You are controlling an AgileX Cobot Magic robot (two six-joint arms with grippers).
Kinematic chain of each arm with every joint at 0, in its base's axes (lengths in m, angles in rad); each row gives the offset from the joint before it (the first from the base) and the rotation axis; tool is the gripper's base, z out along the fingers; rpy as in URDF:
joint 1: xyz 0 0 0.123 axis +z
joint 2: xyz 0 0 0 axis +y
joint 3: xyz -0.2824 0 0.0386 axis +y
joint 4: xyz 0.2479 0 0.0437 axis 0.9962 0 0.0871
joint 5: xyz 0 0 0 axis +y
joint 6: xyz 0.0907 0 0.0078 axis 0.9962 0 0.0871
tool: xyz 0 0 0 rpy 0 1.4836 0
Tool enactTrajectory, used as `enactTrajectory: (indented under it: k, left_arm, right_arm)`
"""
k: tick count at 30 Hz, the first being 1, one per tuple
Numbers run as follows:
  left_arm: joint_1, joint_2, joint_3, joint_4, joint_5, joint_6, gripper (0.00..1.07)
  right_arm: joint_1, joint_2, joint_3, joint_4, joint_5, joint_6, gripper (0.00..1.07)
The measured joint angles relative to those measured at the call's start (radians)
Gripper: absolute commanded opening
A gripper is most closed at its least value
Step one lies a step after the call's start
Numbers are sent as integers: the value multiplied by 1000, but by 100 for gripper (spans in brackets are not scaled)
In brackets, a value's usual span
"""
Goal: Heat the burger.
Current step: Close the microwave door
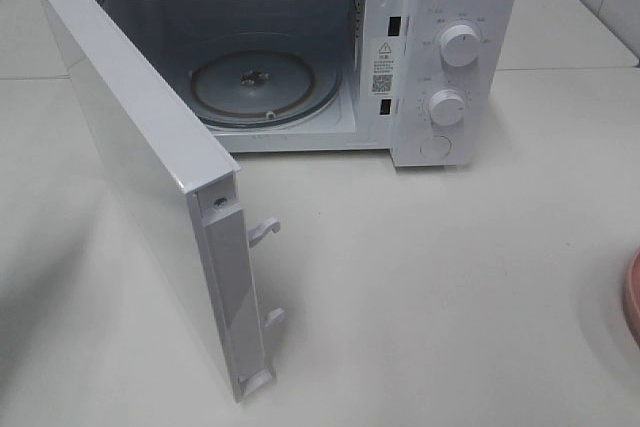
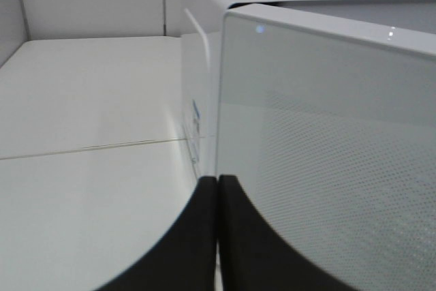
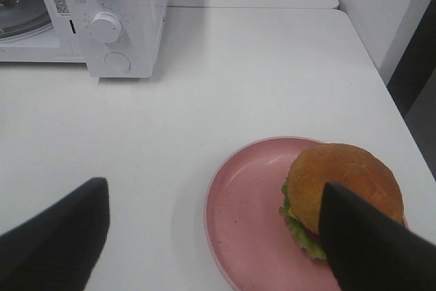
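fingers of the right gripper [image 3: 214, 230] stand wide apart with nothing between them; one dark finger sits over the near side of the burger [image 3: 340, 192], though whether it touches the bun cannot be told. fingers of the left gripper [image 2: 218, 230] are pressed together, holding nothing, close beside the outer face of the open microwave door [image 2: 327, 168].

burger location: on the pink plate [image 3: 248, 230], toward the plate's side away from the microwave [image 3: 122, 18]. plate rests on the white surface [image 3: 238, 80], well apart from the oven. in the high view only a sliver of the plate rim [image 1: 632, 297] shows at the edge; the burger itself is out of that view.

oven condition: door [image 1: 130, 167] swung fully open, glass turntable [image 1: 265, 82] bare, cavity unobstructed.

handling assessment: burger judged light and soft. bun likely to dent under firm squeeze; glossy dome may be slippery. stacked layers, lettuce and a red layer visible at the edge, could slide apart if gripped by the top bun alone or tilted.

recommended hold: across the sides, low enough to span both bun halves and the filling, with gentle closure. alternative: grip the plate rim and carry plate and burger together, kept level. the plate is stiff, and judged the safer purchase.
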Motion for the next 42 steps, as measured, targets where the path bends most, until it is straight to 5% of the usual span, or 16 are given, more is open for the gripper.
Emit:
enactTrajectory:
  k: [13,26,42]
  left_arm:
    - [0,155,-160,206,-19,-109,0]
    - [-5,239,-234,230,-21,-139,0]
    - [-191,284,-235,117,-17,-134,0]
  right_arm:
    - [0,0,0,0,0,0,76]
    - [0,0,0,0,0,0,76]
    - [0,0,0,0,0,0,76]
